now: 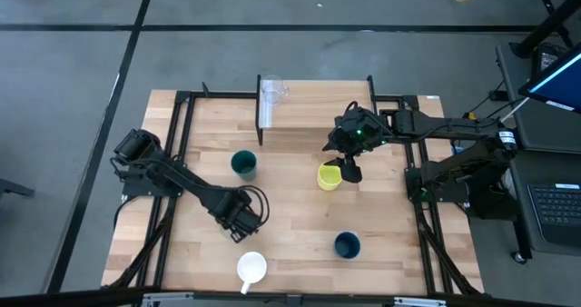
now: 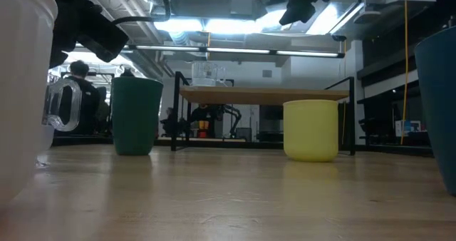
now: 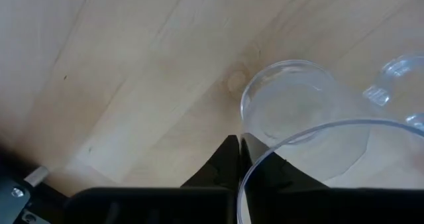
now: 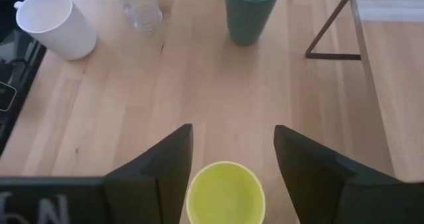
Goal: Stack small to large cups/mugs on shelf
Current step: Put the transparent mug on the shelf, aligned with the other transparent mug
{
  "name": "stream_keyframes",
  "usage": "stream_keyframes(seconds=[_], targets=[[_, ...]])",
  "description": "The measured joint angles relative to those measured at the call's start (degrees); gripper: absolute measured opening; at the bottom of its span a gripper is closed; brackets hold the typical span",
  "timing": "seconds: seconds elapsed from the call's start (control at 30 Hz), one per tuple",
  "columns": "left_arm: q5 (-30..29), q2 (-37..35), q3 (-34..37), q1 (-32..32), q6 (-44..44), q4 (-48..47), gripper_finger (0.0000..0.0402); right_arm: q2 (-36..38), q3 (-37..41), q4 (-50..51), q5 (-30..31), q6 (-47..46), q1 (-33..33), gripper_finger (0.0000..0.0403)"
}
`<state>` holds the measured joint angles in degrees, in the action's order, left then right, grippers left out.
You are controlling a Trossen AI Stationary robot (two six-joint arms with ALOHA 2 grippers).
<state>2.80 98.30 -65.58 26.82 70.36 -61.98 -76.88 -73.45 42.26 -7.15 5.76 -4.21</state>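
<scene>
On the pale, grained wooden table (image 1: 300,225), the right gripper (image 4: 232,161) hangs well above the smooth, round yellow mug (image 1: 329,176), its dark fingers spread wide and clasping nothing. The shelf (image 1: 318,114), a light wood slab on thin black legs, carries one clear cup (image 1: 272,92) at its left end. The tall, tapered teal-green cup (image 1: 243,164) stands before the shelf's left side; the dark navy cup (image 1: 347,245) and glossy white mug (image 1: 251,268) sit near the front edge. The left gripper (image 1: 243,218) is low over a second clear cup (image 3: 298,114), fingers pressed together, that cup's glassy rim at its tips.
</scene>
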Motion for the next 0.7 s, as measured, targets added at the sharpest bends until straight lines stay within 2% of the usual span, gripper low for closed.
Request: stream_keyframes(seconds=[0.23,0.4,0.53,0.7], targets=[[0.71,-1.67,-2.29,-0.34,-0.43,-4.77,0.0002,0.01,0.0,0.21,0.01,0.56,0.0,0.0213],[-0.12,-2.75,-8.8,-0.87,-2.16,-12.26,0.0001,0.02,0.0,1.11,0.01,0.56,0.0,0.0213],[-3.33,-2.8,-16.3,-2.78,-8.83,-15.72,0.0001,0.02,0.0,2.37,0.01,0.56,0.0,0.0213],[-10.65,-2.8,-25.54,-7.31,-18.54,-21.08,0.0001,0.02,0.0,2.94,0.01,-0.12,0.0,0.0213]])
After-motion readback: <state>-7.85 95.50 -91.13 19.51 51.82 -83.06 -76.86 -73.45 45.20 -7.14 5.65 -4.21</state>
